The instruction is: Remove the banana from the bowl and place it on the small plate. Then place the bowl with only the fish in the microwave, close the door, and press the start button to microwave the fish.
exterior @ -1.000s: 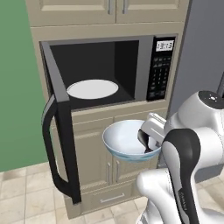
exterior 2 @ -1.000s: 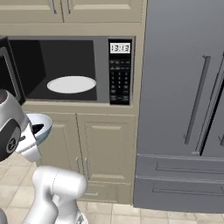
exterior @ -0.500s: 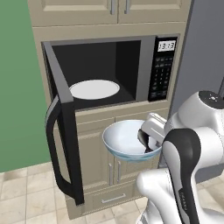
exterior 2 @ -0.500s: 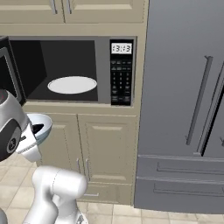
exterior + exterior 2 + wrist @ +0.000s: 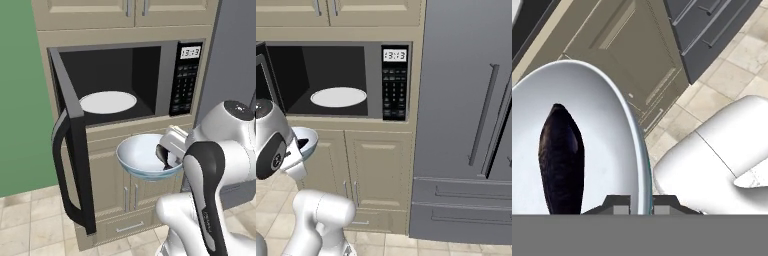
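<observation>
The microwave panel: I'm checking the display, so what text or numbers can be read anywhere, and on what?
"13:13" on the digital clock at the top of the microwave control strip.
The keypad labels below it are too small to read.
No other text shows.

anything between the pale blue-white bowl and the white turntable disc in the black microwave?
Nothing blocks it. In the left base view the pale blue-white bowl hangs below the turntable disc; only the microwave's beige front ledge lies between.

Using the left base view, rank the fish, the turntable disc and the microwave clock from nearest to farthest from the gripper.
1. The fish, in the bowl that the gripper holds by its rim.
2. The turntable disc, up and left inside the microwave.
3. The clock, top right of the keypad strip.
</observation>
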{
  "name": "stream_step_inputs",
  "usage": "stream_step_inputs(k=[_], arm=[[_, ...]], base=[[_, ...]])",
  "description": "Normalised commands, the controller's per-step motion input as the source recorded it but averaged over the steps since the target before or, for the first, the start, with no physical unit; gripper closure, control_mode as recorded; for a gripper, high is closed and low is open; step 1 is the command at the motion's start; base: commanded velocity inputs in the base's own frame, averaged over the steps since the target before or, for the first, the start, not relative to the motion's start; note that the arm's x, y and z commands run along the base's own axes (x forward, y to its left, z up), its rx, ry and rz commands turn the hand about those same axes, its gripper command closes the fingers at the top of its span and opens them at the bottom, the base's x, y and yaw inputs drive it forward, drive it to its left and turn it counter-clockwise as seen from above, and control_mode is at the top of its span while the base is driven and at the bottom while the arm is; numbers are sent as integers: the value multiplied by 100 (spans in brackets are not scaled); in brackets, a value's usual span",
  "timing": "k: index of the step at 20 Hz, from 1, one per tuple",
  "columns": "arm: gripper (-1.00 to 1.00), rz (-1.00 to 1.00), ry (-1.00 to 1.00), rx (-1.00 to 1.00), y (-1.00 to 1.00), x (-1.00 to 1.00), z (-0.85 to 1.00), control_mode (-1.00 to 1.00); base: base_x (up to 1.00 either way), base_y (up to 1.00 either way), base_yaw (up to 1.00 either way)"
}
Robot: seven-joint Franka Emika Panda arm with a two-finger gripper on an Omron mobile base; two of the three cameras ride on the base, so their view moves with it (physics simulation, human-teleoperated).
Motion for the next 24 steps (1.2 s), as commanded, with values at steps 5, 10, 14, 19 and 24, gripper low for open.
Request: stream_step_inputs(k=[5,10,14,19,24], arm=[[100,0,-1,4,0,100,11,-100],[100,-3,-4,1,13,95,13,-100],[100,-6,0,4,16,96,14,-100],[100,-5,0,5,2,87,3,-100],[100,-3,0,6,0,82,0,-100]], base=[[0,0,0],[0,0,0],[0,0,0],[0,0,0],[0,0,0]])
